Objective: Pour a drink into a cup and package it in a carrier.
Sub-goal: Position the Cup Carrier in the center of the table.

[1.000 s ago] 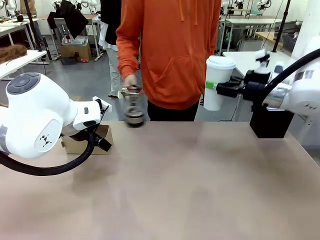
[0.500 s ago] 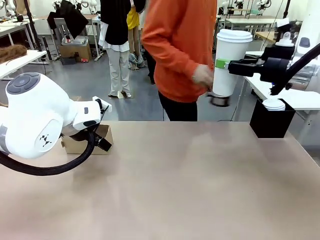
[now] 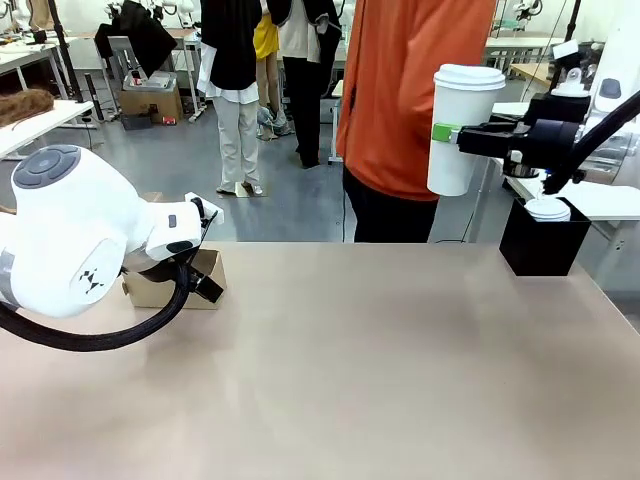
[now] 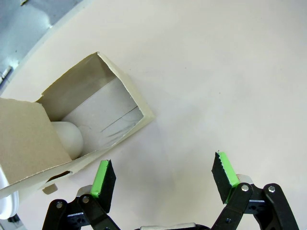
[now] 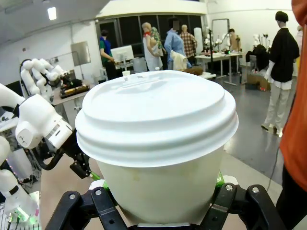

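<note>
Upright cup [image 3: 462, 105] gripped in right tool [image 3: 445, 132], held clear of table [image 3: 380, 350]

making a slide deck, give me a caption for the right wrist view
Right gripper clamped on the tall white lidded cup, close up, a person's orange top at the right edge.

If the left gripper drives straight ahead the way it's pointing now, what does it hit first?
Probably the bare table, just beside the carrier. The left gripper is open, and one of its fingers looks close to the carrier's wall, though depth is unclear.
</note>
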Robot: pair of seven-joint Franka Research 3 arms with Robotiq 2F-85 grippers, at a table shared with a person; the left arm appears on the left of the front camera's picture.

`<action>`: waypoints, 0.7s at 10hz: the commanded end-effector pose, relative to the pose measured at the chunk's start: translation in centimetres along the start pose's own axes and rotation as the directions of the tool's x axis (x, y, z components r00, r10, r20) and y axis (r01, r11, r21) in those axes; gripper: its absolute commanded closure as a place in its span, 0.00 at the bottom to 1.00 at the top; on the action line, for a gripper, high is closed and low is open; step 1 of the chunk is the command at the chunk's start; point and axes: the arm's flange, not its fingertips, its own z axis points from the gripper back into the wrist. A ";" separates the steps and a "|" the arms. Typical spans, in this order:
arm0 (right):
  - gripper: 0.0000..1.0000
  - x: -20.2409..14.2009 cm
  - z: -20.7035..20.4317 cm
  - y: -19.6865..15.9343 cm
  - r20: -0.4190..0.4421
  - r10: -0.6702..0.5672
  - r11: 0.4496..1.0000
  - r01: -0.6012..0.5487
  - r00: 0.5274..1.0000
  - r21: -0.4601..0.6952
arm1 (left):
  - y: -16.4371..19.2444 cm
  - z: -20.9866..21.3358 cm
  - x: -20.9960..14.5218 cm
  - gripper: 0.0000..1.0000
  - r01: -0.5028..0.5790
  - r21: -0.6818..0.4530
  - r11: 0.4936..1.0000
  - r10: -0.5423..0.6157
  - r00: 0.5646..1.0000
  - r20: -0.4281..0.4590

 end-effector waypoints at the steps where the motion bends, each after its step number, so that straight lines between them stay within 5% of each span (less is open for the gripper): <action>1: 0.20 0.5 -0.2 0.1 0.011 0.004 1.000 -0.004 1.000 0.006 | 0.0 0.0 0.0 0.00 -0.001 -0.002 1.000 0.001 1.000 0.001; 7: 0.20 0.5 -0.2 0.1 0.011 0.004 1.000 -0.004 1.000 0.006 | 0.0 0.0 0.0 0.00 -0.001 -0.002 1.000 0.001 1.000 0.001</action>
